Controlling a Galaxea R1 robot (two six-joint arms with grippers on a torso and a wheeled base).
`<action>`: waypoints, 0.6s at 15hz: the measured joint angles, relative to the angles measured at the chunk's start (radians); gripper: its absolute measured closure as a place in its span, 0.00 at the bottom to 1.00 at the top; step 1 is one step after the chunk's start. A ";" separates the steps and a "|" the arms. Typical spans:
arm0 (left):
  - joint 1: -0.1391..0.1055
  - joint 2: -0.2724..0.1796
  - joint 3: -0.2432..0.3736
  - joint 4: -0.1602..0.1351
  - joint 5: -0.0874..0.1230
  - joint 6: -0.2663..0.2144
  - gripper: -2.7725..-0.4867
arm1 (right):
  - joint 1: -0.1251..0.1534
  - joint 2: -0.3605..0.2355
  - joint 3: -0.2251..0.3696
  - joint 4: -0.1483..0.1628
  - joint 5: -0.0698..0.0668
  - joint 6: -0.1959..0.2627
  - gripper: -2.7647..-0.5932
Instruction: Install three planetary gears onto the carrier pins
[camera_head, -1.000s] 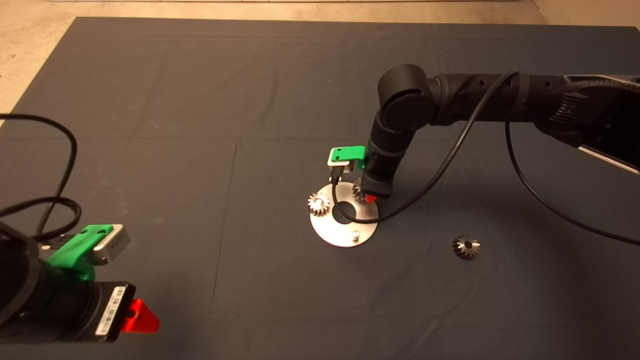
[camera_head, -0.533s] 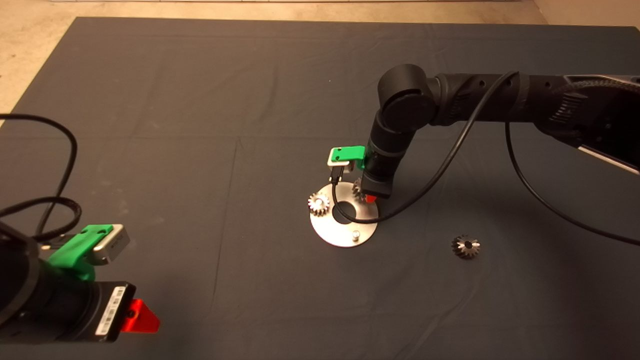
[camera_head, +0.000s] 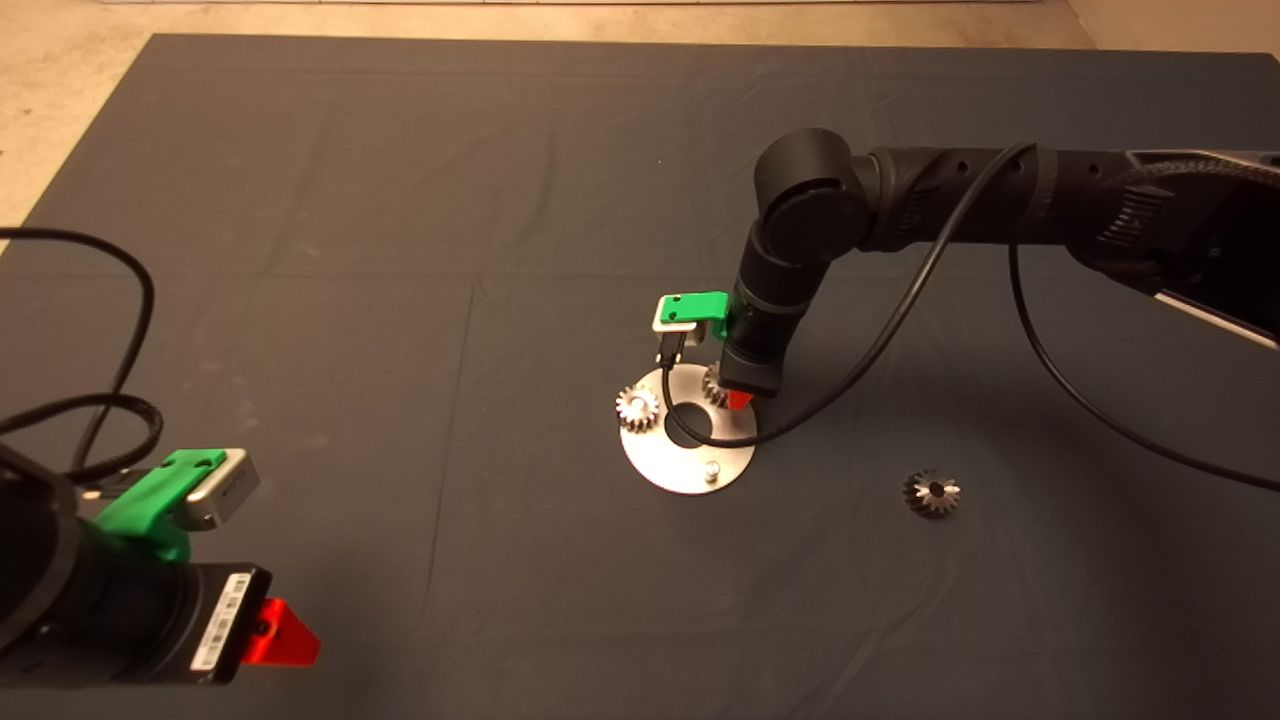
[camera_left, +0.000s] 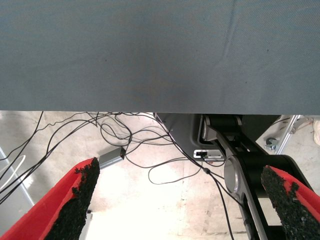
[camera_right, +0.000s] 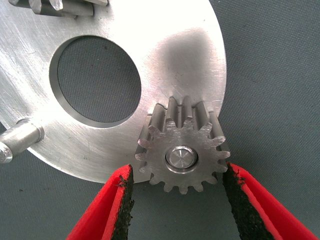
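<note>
1. Not moved since a second ago, the right gripper (camera_head: 738, 399) hovers over the disc (camera_head: 688, 470) at its 1 o'clock edge
2. Only the right wrist view shows its fingers (camera_right: 114, 210) spread open, a seated gear (camera_right: 182, 152) between the pads, its pin end filling the bore
3. Another gear (camera_head: 637, 407) sits at 9 o'clock; a bare pin (camera_head: 711, 469) stands at 5 o'clock
4. A third gear (camera_head: 932, 493) lies on the mat (camera_head: 400, 250), well apart at the disc's 3 o'clock
5. Parked at 7 o'clock, the left gripper (camera_left: 182, 200) is open
</note>
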 joint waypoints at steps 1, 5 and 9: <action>0.000 0.000 0.000 0.000 0.000 0.000 0.19 | 0.000 0.000 0.000 0.000 0.000 0.000 0.68; 0.002 0.000 0.000 0.000 0.000 0.000 0.19 | 0.000 -0.018 0.007 0.000 0.003 0.000 0.60; 0.004 0.000 0.000 0.000 0.000 0.001 0.19 | 0.001 -0.080 0.063 0.000 0.003 0.001 0.49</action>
